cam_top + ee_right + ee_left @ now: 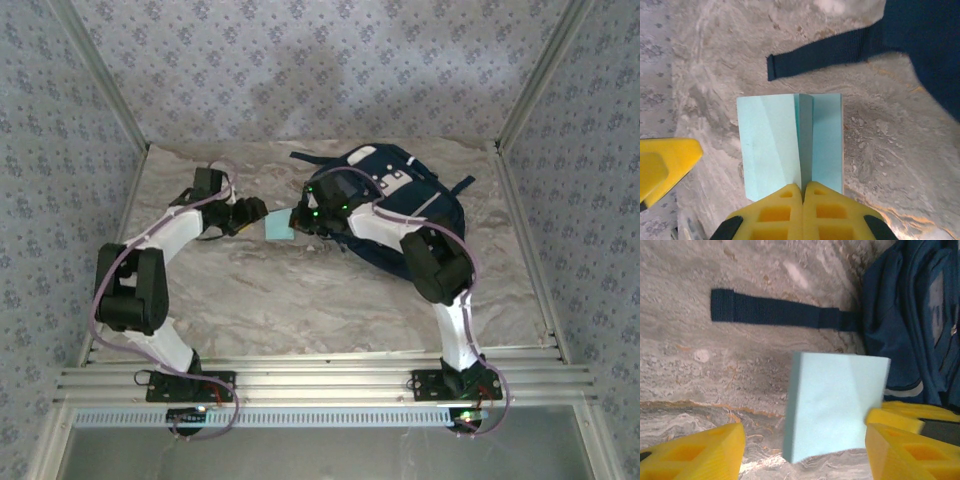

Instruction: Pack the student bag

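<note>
The right gripper [802,192] was pinched fully shut, its yellow fingertips meeting on the near edge of a pale blue pad [790,140], which it held just above the table [300,290]. The pad's faces were plain, with a crease or spine running down the middle in the right wrist view. The left gripper [805,454] stood wide open, holding nothing. Its yellow fingers [695,452] sat low in the left wrist frame on either side of the pad, the left one clearly apart from it.

The student bag [400,190] lay at the upper right of the overhead frame, flat on the table, navy with white trim. Its small white tabs [388,181] were too small to read. A pale stripe [905,390] crossed the fabric at the right of the left wrist frame, and a dark webbing strap [775,312] ran from the bag across the upper middle.

The tabletop had a beige and grey marbled pattern with rust-coloured veins. Walls [300,60] covered in blue-grey material with a small repeating floral motif closed in the back and both sides. Ribbed aluminium rails [320,380] ran across the bottom of the overhead frame, carrying both arm bases.
</note>
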